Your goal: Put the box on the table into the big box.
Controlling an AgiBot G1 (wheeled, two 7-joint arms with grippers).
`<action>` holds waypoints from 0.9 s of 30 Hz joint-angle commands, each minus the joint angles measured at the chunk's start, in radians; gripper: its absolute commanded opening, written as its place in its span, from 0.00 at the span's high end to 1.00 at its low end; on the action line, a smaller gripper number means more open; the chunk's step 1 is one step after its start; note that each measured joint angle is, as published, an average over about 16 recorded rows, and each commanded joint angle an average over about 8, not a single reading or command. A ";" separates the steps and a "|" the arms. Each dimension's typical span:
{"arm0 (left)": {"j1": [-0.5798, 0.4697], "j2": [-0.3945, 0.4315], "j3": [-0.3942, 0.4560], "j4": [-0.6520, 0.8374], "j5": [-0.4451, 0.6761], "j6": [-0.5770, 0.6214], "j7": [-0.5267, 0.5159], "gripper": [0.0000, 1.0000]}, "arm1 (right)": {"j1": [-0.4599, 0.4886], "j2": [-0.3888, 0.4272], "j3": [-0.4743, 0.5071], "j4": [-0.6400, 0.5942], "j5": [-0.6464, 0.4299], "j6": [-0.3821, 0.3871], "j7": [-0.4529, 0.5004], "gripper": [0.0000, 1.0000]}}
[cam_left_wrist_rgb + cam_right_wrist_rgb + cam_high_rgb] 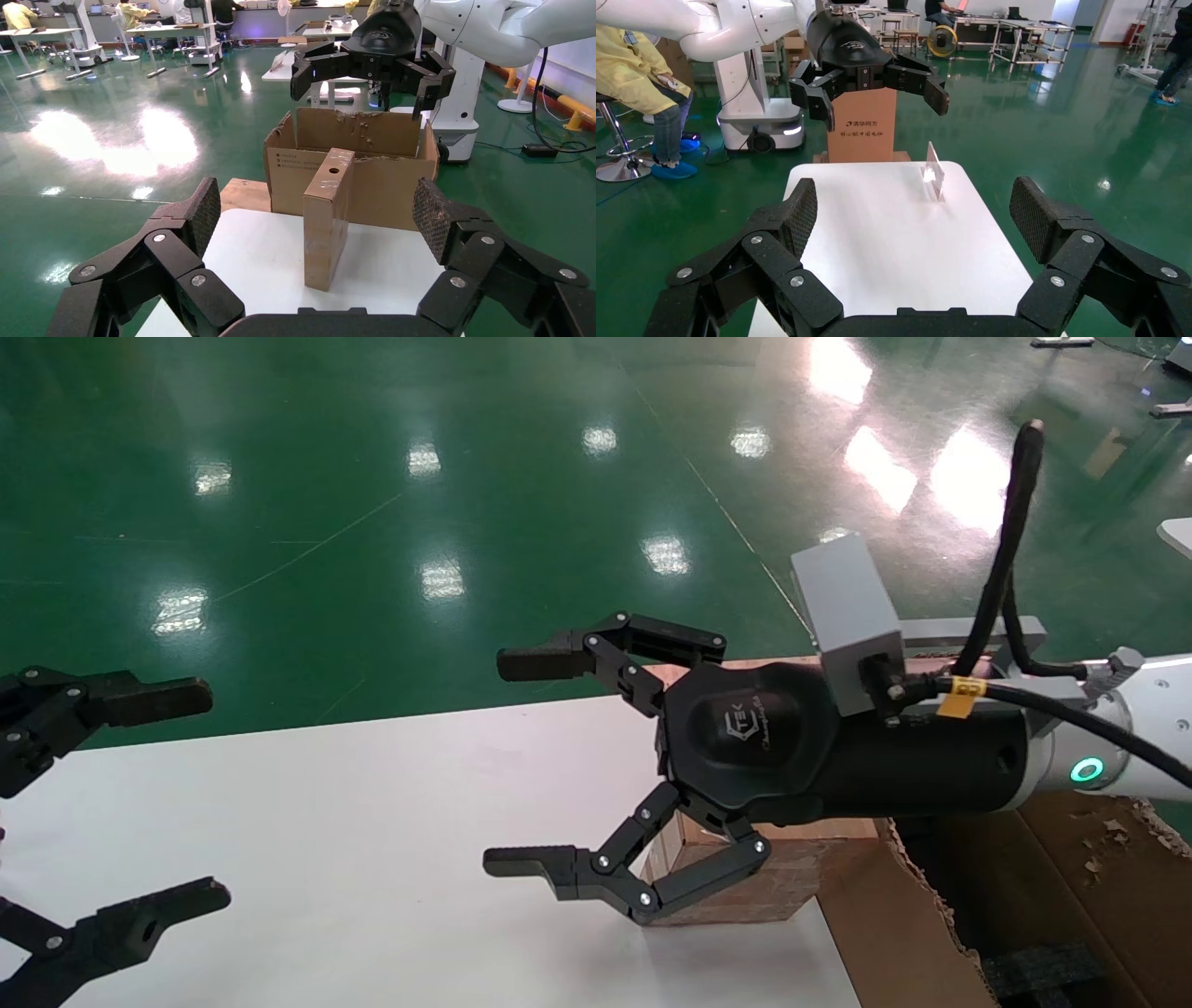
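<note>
The small light-brown box (327, 217) stands upright on the white table (372, 822), its round hole near the top. In the head view only its lower part (745, 887) shows under my right gripper (501, 762). That gripper hovers above the box, open and empty, and also shows in the left wrist view (365, 70). My left gripper (209, 794) is open and empty at the table's left side, facing the box from a distance. The big box (379, 182), a torn brown carton, stands right behind the small box, beyond the table's edge (894, 915).
Black foam (1043, 971) lies inside the carton. A plywood board (242, 194) sits beside the carton at the table's end. A small clear stand (933, 172) is on the table. A printed brown carton (863, 133) stands beyond the table's far end. Green floor surrounds the table.
</note>
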 commanded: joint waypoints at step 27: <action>0.000 0.000 0.000 0.000 0.000 0.000 0.000 1.00 | 0.023 0.024 -0.017 -0.017 -0.057 -0.024 -0.012 0.00</action>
